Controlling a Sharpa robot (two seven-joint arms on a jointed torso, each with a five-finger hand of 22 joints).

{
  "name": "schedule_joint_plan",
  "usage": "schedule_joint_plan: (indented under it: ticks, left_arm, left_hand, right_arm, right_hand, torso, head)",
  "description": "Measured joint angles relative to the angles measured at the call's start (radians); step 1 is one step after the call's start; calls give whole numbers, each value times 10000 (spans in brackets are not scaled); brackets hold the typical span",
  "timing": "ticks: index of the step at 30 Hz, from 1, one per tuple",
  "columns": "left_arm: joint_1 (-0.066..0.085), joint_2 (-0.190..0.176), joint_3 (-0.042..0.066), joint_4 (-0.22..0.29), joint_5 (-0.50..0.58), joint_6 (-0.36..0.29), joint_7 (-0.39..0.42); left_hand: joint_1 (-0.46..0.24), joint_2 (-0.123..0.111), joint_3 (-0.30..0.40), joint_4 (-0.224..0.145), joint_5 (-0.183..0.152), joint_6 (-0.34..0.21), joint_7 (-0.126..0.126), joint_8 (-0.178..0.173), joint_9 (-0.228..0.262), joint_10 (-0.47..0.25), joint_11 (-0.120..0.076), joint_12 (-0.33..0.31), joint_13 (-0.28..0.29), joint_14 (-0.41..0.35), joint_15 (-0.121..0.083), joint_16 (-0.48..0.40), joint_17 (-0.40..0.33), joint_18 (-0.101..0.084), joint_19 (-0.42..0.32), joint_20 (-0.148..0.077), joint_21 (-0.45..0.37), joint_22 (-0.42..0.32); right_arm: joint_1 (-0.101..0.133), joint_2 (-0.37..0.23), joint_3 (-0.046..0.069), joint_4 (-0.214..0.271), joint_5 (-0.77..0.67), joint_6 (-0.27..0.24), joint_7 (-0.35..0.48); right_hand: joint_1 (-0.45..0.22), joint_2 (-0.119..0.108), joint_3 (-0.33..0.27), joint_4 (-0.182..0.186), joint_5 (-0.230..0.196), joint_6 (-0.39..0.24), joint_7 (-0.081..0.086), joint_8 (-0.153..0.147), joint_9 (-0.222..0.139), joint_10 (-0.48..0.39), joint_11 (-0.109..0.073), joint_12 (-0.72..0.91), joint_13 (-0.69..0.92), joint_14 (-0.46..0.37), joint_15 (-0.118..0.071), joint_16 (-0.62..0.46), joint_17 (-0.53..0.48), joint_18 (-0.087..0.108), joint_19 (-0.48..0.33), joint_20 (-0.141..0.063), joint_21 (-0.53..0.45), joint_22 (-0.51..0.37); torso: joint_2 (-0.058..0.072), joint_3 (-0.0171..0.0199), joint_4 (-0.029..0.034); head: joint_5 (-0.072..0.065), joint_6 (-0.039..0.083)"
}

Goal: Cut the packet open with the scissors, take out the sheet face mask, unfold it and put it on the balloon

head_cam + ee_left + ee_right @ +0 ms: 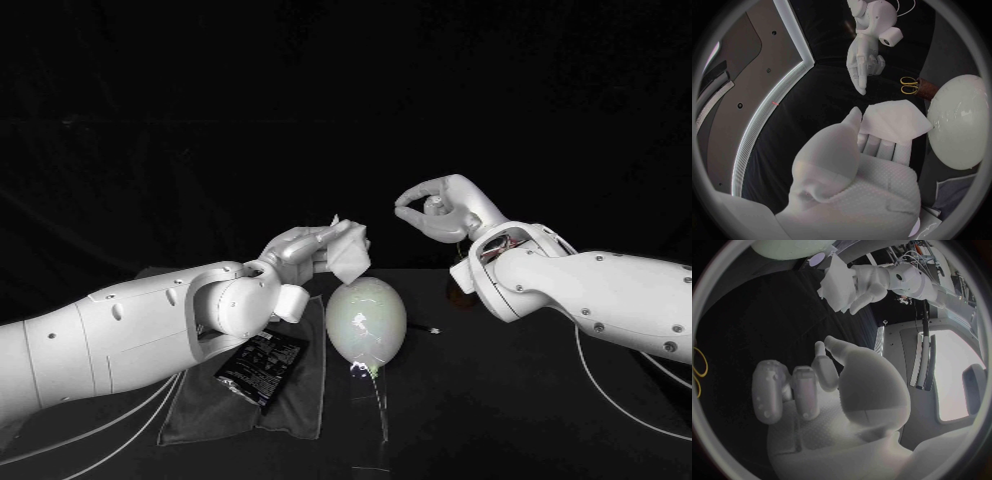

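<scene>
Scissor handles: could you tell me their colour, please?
The scissor handles are yellow; the left wrist view shows them best.

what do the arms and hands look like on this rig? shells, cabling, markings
The left arm and right arm have smooth rounded white shells dotted with small dark screws. The left hand and right hand are silver-grey with dimpled palm padding. White cables trail under each arm; wiring is exposed at the right wrist.

Glossy balloon [364, 318], matt cloth [245, 410]
</scene>
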Motion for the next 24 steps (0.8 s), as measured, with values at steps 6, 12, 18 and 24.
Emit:
schedule_joint_plan:
  ticks: [6, 12, 18, 24]
  left_arm:
    - [0, -8, 0, -9, -36, 1, 1]
    - [0, -13, 0, -12, -103, 1, 24]
    - [0, -23, 0, -14, -147, 12, 49]
    - [0, -39, -2, -18, -171, 45, 56]
  left_hand:
    - [577, -44, 977, -754, 0, 170, 34, 0, -85, 77, 2, 0, -13, 71, -2, 0, 0, 8, 0, 0, 12, -27]
    - [304, -12, 2518, -960, -7, 270, 62, -12, -157, 252, -2, 0, -18, 104, -32, 0, -45, 8, -1, -1, 12, -26]
    - [-902, -419, 4431, -187, -10, 331, 72, 13, -229, 360, -68, 0, -18, 171, -29, 0, -64, 6, -1, -1, 81, -25]
    - [-1574, -822, 5217, 445, -10, 344, 89, 30, -238, 360, -68, 0, -17, 176, -34, -1, -64, 0, -1, -1, 82, -36]
  right_arm:
    - [1, -108, 0, -25, 592, 279, 220]
    - [1, -120, -6, 24, 860, 590, 332]
    - [0, -124, -11, 130, 998, 854, 398]
    - [-6, -117, -19, 146, 1064, 1054, 419]
  right_hand:
    - [0, 0, 0, 0, 0, 0, 0, 0, -2, 0, 0, 0, 3, -1, 0, -2, 0, 0, -1, 0, 0, -4]
    - [0, 0, -15, 15, 0, -4, 3, 0, -11, 0, 0, 0, 2, -1, 0, -38, 0, 0, -1, 1, 0, -7]
    - [0, 1, -56, 56, 0, -50, 19, -48, -23, 0, 0, 0, -1, -2, 1, -40, -5, 0, -18, 16, 0, -4]
    - [-54, -51, -112, 110, 0, -51, 18, -82, -37, 0, -1, 0, -7, -17, 16, -62, -9, -1, -19, 16, 0, 0]
  torso:
    - [0, 0, 3]
    - [9, 0, 11]
    - [10, -4, 12]
    - [3, -5, 12]
  head:
    - [-41, 0]
    - [-81, 7]
    - [-114, 3]
    - [-137, -5]
